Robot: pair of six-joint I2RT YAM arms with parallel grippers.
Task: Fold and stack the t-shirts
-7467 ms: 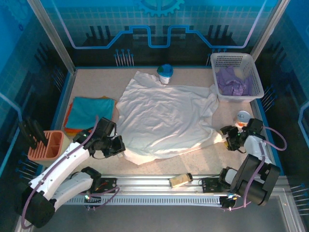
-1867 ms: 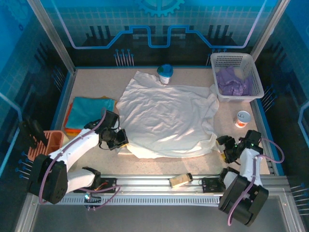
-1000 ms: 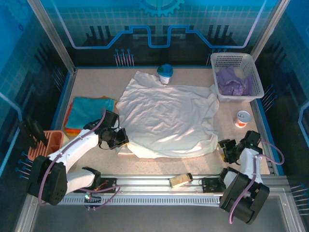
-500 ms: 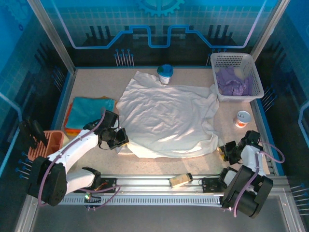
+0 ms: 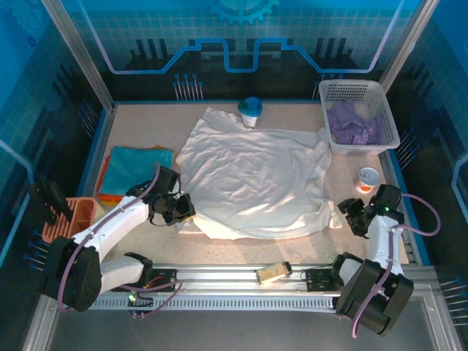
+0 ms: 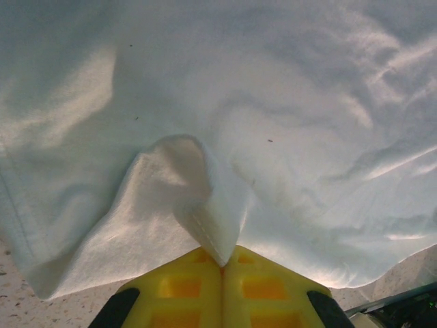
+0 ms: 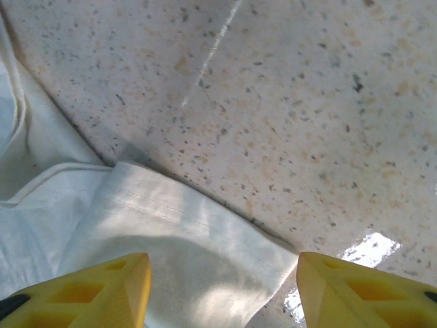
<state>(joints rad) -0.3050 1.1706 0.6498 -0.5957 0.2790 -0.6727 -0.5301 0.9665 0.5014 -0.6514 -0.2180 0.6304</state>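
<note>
Nearest us, a metal rail [image 5: 219, 281] runs along the desk's [image 5: 146, 124] front edge, w/ a small tan block [image 5: 272, 273] lying on it btwn the two arm bases. The desk top is pale speckled stone-look, glossy enough to throw back light patches.

The left tool [image 5: 184, 212] sits at the near-left hem of the white t-shirt [image 5: 252, 175]. In the wrist view its yellow fingers [image 6: 184, 287] are pressed together, pinching a raised fold of that hem. The right tool [image 5: 348, 213] is at the shirt's near-right corner. Its fingers [image 7: 102, 287] are spread wide, w/ the hemmed corner lying flat on the desk btwn them, not gripped.

The white t-shirt lies spread and wrinkled over the desk's middle. At the near-left edge stands a salmon tray [image 5: 55, 235]. Beyond it, a folded teal t-shirt [image 5: 135, 164] rests on an orange t-shirt [image 5: 104, 191], beside the white one. On the right, a small cup [image 5: 368, 178] stands near the desk edge.

Farther back, a blue-lidded cup [image 5: 250, 110] stands at the white shirt's far edge. In the far-right corner, a white lattice basket [image 5: 349, 85] holds a crumpled purple t-shirt [image 5: 351, 124].

Around it all are blue-lit walls: a gridded back panel [image 5: 241, 36] w/ a gear motif, and slanted metal posts [image 5: 77, 55].
</note>
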